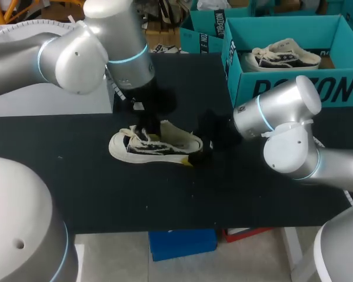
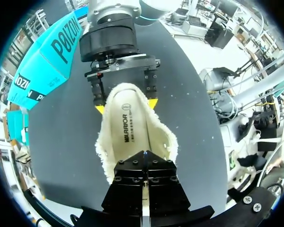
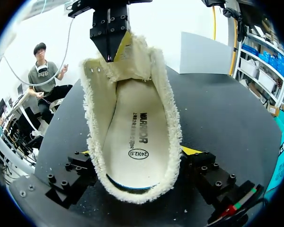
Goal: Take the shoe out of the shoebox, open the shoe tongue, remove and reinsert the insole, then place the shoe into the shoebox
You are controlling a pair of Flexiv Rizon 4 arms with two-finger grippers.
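- Closest in view, the heel of the shoe [image 1: 156, 145] is clamped from both sides between the yellow-tipped fingers of the right gripper [image 3: 138, 153], with the sole resting on the black table [image 1: 106, 194].
- The tongue [image 3: 132, 61] is pinched at its top edge by the closed left gripper [image 2: 144, 161] and is lifted up and toward the toe, so the shoe's mouth is opened wide.
- The insole [image 3: 137, 137] is seen lying flat inside, not yet removed. The step in hand is judged to be the opening of the tongue, ahead of the insole's removal.
- To do this well, the tongue should be lifted toward the toe without hard tugging, since the frayed canvas could be strained or slip from the pinch. The heel should be gripped firmly so the shoe is not dragged or tipped.
- One gripper will probably have to be freed for the insole. Its heel end, just ahead of the right fingers, is judged the easiest place to catch it.
- The shoe is placed near the table's middle, well apart from the teal shoebox [image 1: 341, 88] at the far right, in which a second shoe [image 1: 282, 57] is seen.
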